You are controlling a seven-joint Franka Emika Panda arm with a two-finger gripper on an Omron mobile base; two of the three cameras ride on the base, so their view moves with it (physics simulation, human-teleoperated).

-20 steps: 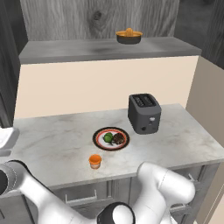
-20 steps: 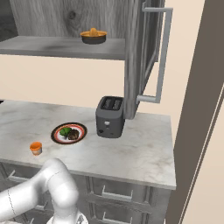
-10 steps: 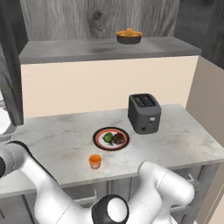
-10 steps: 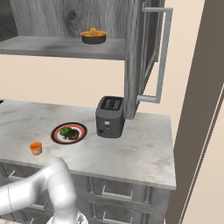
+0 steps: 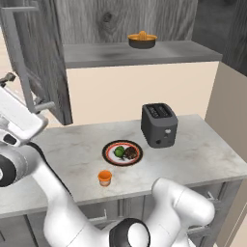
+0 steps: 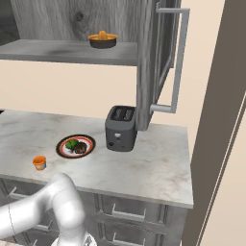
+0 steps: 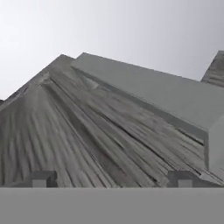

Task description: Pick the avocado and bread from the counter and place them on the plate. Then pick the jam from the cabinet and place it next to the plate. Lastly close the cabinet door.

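The plate [image 5: 110, 147] [image 6: 62, 142] lies mid-counter [image 5: 202, 154] with the green avocado [image 5: 118, 152] [image 6: 71, 143] and the brown bread [image 5: 130, 154] [image 6: 80, 148] on it. The orange jam [image 5: 104, 177] [image 6: 39, 162] stands on the counter just in front of the plate. The cabinet [image 5: 144, 53] has its left cabinet door [image 5: 46, 58] partly swung out. My gripper [image 5: 6, 79] is at the far left, beside that door's bar handle [image 5: 25, 65]. In the hand view the gripper [image 7: 112, 179] is open, its tips wide apart against the door's wood grain [image 7: 87, 131], with nothing between them.
A dark toaster [image 5: 159, 124] [image 6: 120, 128] stands right of the plate. A dark bowl with orange contents [image 5: 142, 40] [image 6: 102, 40] sits on the cabinet shelf. The right-hand door [image 6: 161, 48] with its long handle [image 6: 178, 62] juts out above the toaster.
The left cabinet door has swung rightward into the left base view, toward the cabinet. My hand has risen at the far left beside it. Plate, jam and toaster have not moved.
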